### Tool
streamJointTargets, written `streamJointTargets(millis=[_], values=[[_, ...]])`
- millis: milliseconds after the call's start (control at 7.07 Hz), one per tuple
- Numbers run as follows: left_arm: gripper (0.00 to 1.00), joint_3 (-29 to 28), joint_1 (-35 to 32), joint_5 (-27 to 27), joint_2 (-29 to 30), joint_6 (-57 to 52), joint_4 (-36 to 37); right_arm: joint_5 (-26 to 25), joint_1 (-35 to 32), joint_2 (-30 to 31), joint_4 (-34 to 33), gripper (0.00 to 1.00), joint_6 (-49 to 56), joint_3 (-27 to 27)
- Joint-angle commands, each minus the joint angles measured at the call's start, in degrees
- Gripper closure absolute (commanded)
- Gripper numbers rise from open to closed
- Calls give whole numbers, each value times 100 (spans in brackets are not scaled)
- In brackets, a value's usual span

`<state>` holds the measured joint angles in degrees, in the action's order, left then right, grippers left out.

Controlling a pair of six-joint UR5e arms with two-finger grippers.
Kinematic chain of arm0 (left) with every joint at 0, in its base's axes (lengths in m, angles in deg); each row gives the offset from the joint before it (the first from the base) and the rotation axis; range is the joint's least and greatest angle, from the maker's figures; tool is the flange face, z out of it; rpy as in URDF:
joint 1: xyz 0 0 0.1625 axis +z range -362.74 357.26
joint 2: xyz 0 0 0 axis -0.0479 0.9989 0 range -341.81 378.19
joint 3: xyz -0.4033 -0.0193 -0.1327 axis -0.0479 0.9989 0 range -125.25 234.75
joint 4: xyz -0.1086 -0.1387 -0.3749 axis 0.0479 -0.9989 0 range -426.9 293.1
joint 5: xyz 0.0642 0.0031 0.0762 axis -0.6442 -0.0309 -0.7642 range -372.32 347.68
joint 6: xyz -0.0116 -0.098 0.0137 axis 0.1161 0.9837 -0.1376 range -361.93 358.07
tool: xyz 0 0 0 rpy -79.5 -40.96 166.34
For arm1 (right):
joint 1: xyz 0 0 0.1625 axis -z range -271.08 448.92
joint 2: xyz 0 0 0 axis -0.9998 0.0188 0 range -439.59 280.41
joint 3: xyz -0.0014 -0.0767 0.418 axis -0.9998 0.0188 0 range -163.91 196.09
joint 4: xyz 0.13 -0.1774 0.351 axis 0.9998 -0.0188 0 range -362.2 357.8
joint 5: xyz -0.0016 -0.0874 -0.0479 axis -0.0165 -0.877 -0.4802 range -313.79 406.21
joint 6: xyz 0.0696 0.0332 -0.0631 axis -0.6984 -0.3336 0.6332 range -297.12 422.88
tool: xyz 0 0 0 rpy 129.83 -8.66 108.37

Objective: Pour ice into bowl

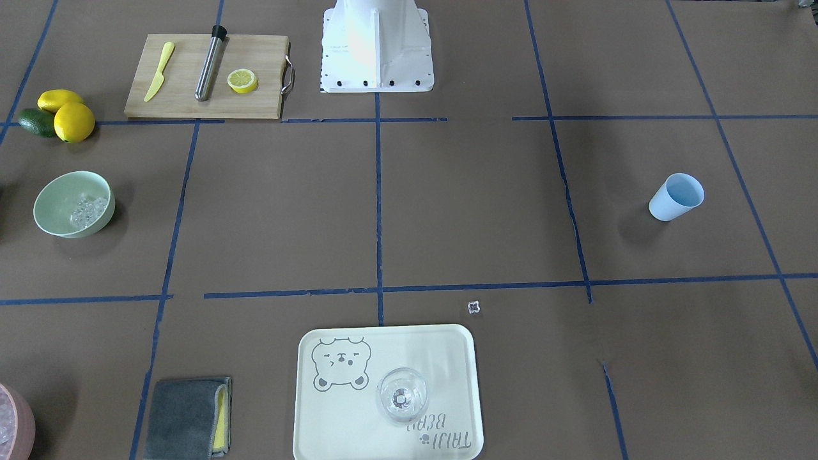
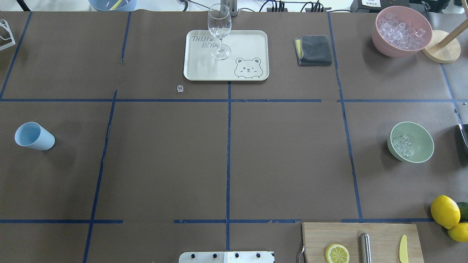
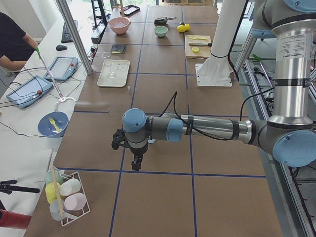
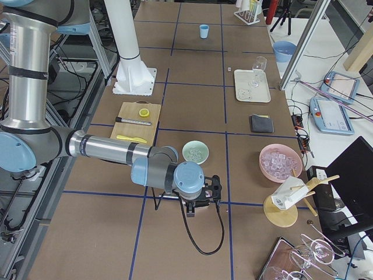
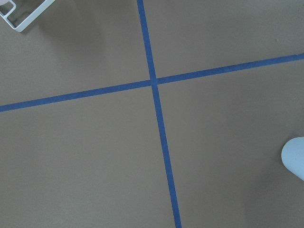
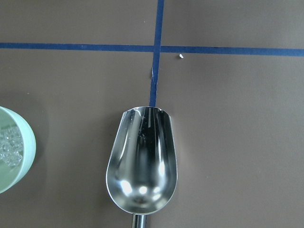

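Observation:
The pale mint-green bowl point(image 1: 48, 217) point(image 2: 420, 144) stands well in from the table's edge on my right side, with a small heap of clear ice cubes point(image 1: 86, 211) point(image 2: 402, 145) in it. One stray ice cube point(image 1: 473, 307) point(image 2: 180, 88) lies on the table near the tray. The blue cup point(image 1: 676, 197) point(image 2: 34, 136) looks empty on my left side. My left gripper point(image 3: 136, 165) hangs low over bare table; I cannot tell if it is open. My right gripper point(image 4: 198, 204) is low beside the bowl point(image 4: 195, 151); I cannot tell its state. An empty metal scoop point(image 6: 142, 161) shows in the right wrist view.
A cream tray point(image 2: 197, 69) with a wine glass point(image 2: 219, 31), a grey cloth point(image 2: 313, 50) and a pink bowl of ice point(image 2: 382, 42) line the far side. A cutting board point(image 2: 380, 233) with lemon half, metal rod and yellow knife, plus whole lemons point(image 2: 445, 211), lie near my base.

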<state>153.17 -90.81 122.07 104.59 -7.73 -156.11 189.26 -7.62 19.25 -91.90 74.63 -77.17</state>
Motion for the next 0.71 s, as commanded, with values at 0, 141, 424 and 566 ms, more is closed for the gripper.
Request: streamJointTargets(millis=[0, 141, 424, 566], values=[[0, 28, 0, 0, -1, 0, 0, -101, -5, -40, 23, 0, -556, -226], [0, 28, 0, 0, -1, 0, -9, -345, -5, -23, 14, 0, -612, -445], [0, 19, 0, 0, -1, 0, -9, -427, 4, 4, 14, 0, -622, -491], [0, 19, 0, 0, -1, 0, 0, -427, 4, 4, 14, 0, -622, -491]])
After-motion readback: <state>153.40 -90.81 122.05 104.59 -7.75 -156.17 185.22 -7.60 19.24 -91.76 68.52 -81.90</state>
